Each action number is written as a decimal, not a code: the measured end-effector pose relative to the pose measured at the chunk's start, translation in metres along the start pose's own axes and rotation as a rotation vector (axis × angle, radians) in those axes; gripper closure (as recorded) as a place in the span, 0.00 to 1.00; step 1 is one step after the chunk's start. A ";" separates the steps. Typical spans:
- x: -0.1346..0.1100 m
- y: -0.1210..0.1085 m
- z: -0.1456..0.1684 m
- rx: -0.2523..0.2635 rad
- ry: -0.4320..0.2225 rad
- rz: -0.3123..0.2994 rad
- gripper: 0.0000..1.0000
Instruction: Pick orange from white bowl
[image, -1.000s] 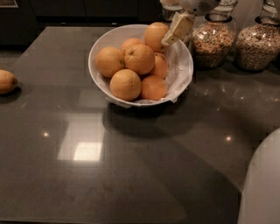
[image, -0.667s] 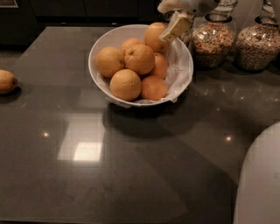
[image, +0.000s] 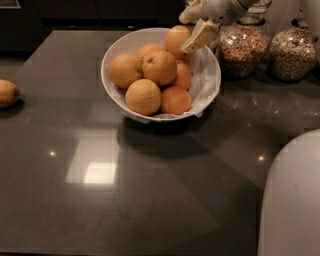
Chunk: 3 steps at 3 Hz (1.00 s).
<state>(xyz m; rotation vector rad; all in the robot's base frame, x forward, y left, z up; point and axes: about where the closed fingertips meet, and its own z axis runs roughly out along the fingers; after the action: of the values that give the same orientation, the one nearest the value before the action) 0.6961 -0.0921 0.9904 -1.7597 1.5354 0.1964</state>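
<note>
Orange (image: 175, 42): grasp pending
Gripper (image: 183, 36) sat spread wide around it above the white bowl (image: 210, 80), seemingly positioned to close.

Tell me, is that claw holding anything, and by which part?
No, nothing. The gripper is at the upper right side of the rearmost orange, which rests in the white bowl, not lifted.

At the top of the frame the gripper (image: 184, 34) hung over the far right rim of the white bowl (image: 114, 56). Its two pale fingers (image: 201, 35) were spread apart just beside the topmost orange (image: 174, 42). Six other oranges (image: 143, 96) filled the paper-lined bowl on the dark counter (image: 150, 200). Two glass jars (image: 242, 47) stood at upper right, and an oblong fruit (image: 7, 92) lay at the left edge.
</note>
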 end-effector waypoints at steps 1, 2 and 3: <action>0.003 -0.001 0.005 -0.017 -0.006 0.009 0.34; 0.006 -0.004 0.011 -0.030 -0.009 0.012 0.32; 0.010 -0.006 0.020 -0.050 -0.010 0.017 0.32</action>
<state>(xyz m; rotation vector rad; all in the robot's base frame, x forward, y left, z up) 0.7109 -0.0870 0.9734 -1.7822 1.5511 0.2537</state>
